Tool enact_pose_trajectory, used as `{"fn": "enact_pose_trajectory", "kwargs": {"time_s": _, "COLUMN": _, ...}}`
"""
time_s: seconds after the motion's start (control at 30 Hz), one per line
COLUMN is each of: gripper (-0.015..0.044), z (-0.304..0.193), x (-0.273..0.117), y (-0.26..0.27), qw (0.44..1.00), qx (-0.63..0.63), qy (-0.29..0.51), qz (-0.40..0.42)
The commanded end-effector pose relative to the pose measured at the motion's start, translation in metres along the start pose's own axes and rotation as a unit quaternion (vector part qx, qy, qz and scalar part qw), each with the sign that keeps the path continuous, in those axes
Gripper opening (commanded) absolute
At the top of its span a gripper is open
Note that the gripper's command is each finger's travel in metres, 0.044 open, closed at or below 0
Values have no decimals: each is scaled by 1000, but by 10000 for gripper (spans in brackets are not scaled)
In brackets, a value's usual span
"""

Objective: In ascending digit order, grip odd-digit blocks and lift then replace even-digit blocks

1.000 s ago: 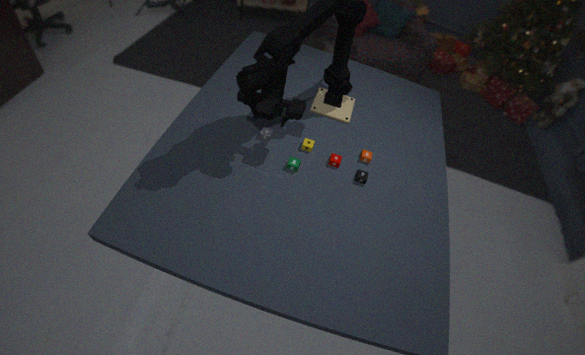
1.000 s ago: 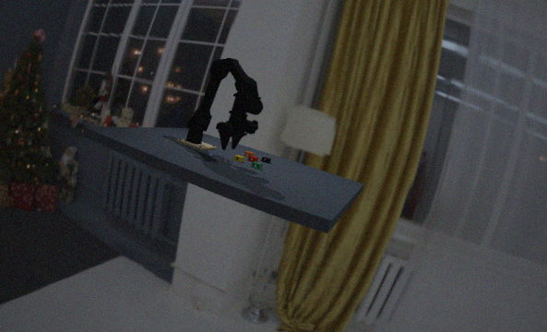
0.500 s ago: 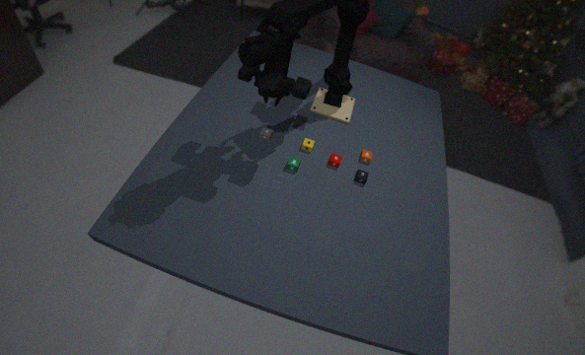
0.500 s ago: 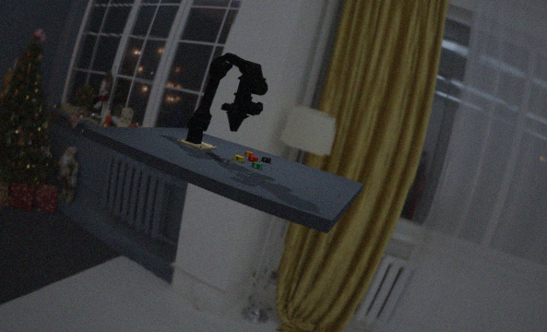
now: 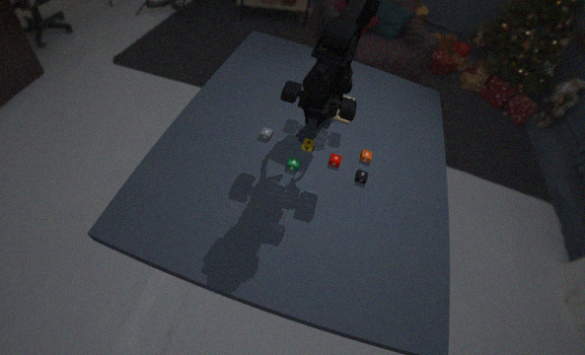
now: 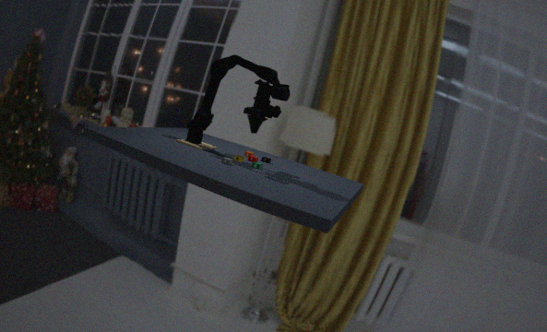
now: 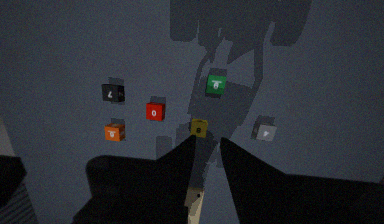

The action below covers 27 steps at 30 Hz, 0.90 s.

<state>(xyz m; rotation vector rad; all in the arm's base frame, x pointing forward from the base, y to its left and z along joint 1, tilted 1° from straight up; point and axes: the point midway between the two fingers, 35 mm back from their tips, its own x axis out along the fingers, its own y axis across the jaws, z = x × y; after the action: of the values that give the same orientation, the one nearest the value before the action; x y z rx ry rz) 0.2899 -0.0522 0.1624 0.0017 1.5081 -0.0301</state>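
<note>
Dim light is falling across the grey-blue table (image 5: 381,256), with a Christmas tree (image 6: 17,115) glowing behind it. High above the surface, the gripper (image 7: 208,150) is hanging with its jaws drawn narrow and gripping nothing. Directly below sits the yellow block (image 7: 198,127); flanking it are the grey block (image 7: 265,132) and red block (image 7: 154,111), with green block (image 7: 216,84) close by, and orange block (image 7: 114,132) and black block (image 7: 113,93) lying farther out.
</note>
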Motion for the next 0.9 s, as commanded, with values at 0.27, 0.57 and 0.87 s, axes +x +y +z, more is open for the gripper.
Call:
{"fn": "enact_pose_trajectory", "kwargs": {"time_s": 0.27, "gripper": 120, "z": -32, "x": -1, "y": 144, "qw": 1000, "qx": 17, "qy": 9, "qz": 9}}
{"fn": "enact_pose_trajectory", "kwargs": {"time_s": 0.57, "gripper": 120, "z": -66, "x": -3, "y": 195, "qw": 1000, "qx": 24, "qy": 14, "qz": 11}}
{"fn": "enact_pose_trajectory", "kwargs": {"time_s": 0.87, "gripper": 356, "z": -69, "x": 78, "y": 197, "qw": 1000, "qx": 24, "qy": 14, "qz": 11}}
